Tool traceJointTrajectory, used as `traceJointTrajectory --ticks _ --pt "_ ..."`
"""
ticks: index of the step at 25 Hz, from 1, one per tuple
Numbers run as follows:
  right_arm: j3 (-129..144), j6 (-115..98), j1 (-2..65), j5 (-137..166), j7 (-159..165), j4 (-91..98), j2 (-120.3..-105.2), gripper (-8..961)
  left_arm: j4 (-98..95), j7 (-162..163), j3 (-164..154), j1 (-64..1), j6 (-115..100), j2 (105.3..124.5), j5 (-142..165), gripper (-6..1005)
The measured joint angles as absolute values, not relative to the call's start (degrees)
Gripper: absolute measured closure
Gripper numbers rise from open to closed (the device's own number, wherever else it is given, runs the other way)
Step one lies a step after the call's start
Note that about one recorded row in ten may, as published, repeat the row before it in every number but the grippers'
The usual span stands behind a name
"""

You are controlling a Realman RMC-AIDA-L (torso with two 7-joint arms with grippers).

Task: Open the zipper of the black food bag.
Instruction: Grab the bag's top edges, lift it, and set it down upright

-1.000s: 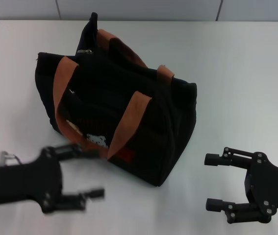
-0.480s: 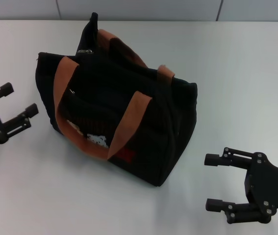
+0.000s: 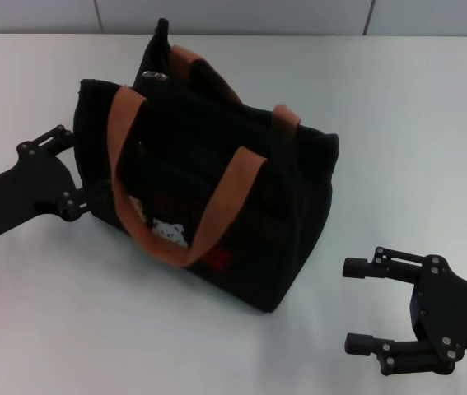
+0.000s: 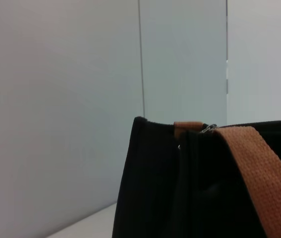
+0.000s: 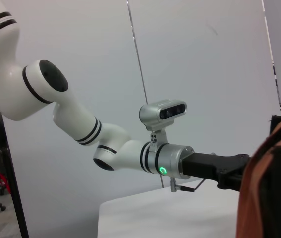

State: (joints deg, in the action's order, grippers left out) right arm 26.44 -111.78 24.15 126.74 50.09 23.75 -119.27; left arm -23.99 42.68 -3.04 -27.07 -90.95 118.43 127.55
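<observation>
From the head view, you will find the black food bag (image 3: 217,197) standing upright on the white table (image 3: 398,123), left of centre, with one corner turned toward the camera. Its two orange-brown handles (image 3: 217,216) loop over the top; the near one hangs down the side carrying the bear pictures and red lettering. The zipper (image 3: 152,76) has its silvery pull tab at the far end of the top rim, beside the raised end flap.

Your left gripper (image 3: 77,177) is against the bag's left end wall, low down. One finger shows above at the bag's edge; the other end of the jaw is lost against the black fabric (so I cannot tell whether it is spread or closed on anything).

Your right gripper (image 3: 357,306) rests near the table's front right, well apart from the bag, its two fingers spread wide with nothing between them.

From the left wrist view, the bag's upper corner (image 4: 150,173) fills the lower part, very close. A handle strap (image 4: 264,173) runs across it, and a small silvery metal piece (image 4: 208,128) sits at the rim. No fingers appear here.

From the right wrist view, the left arm (image 5: 130,151) reaches in to the bag's edge (image 5: 279,198), where black fabric and an orange strap show.
</observation>
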Motion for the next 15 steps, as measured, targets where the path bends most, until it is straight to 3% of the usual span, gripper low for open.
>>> traceJointTrajectory --ticks 7,10,15 --pt "26.36 -111.86 23.9 126.67 50.09 23.73 -119.26 122 -19.55 34.67 -2.6 -26.58 -92.35 118.46 124.41 194" --pt "26.34 -112.05 23.88 126.04 50.01 23.67 -119.26 122 -18.58 32.87 -2.18 -26.44 -92.38 118.5 123.84 361" --pt "26.28 -112.23 22.55 118.29 45.84 21.37 -119.26 122 -16.31 29.4 -1.89 -26.41 -91.8 118.63 122.13 479"
